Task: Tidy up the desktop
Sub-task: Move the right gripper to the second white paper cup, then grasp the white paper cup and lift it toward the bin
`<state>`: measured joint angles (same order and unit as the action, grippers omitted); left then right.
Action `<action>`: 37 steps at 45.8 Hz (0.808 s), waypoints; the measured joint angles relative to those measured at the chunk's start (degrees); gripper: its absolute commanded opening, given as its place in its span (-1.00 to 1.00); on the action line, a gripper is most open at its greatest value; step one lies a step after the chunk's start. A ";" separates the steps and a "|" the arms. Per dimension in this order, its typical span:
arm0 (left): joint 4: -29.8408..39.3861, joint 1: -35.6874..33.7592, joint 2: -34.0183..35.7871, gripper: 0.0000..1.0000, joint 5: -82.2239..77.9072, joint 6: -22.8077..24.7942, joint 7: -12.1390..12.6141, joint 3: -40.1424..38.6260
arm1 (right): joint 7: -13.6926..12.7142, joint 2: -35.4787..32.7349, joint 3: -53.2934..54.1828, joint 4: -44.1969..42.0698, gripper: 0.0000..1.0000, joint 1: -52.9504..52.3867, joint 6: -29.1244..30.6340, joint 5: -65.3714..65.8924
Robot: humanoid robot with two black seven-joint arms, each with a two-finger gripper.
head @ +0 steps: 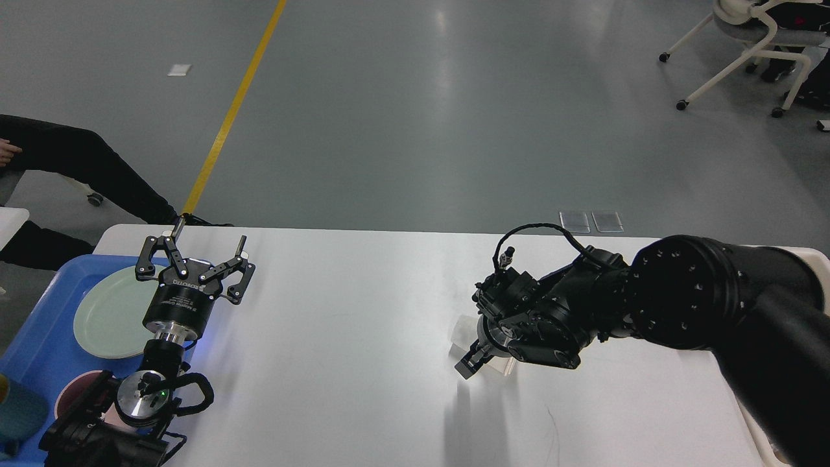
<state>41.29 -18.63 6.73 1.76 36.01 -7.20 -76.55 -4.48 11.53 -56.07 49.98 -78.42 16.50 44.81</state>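
Observation:
The desktop (337,337) is a large white tabletop. A clear plastic cup (461,332) lies on its side at centre right. My right gripper (471,362) is down at the cup, touching or just over it. It is dark and seen end-on, so I cannot tell its fingers apart or whether it holds the cup. My left gripper (198,251) is open and empty, pointing away toward the table's far edge, beside the blue tray.
A blue tray (39,337) at the left holds a pale green plate (107,311) and a pink bowl (72,392). My thick right arm (700,305) covers the table's right side. A corner of the beige bin (818,258) shows behind it.

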 measured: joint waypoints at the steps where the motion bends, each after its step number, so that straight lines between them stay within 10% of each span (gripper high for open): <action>1: 0.00 0.00 0.00 0.94 0.00 0.00 0.00 0.00 | 0.00 -0.01 0.00 0.00 0.92 0.16 -0.17 0.01; 13: 0.00 0.00 0.02 0.94 0.00 0.01 0.00 0.00 | -0.25 -0.04 0.30 0.15 0.83 2.27 -0.85 -0.15; 32: 0.00 0.00 -0.01 0.94 0.00 0.02 0.00 0.00 | -0.64 0.24 0.51 1.01 -1.00 2.07 -1.28 -0.99; 37: 0.00 0.00 -0.01 0.94 0.00 0.03 0.00 0.00 | -0.77 0.30 0.69 1.80 -1.00 1.85 -1.10 -2.36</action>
<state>41.29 -18.63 6.72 1.76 36.04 -7.20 -76.55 -5.25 11.83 -55.39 51.78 -76.57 15.39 42.45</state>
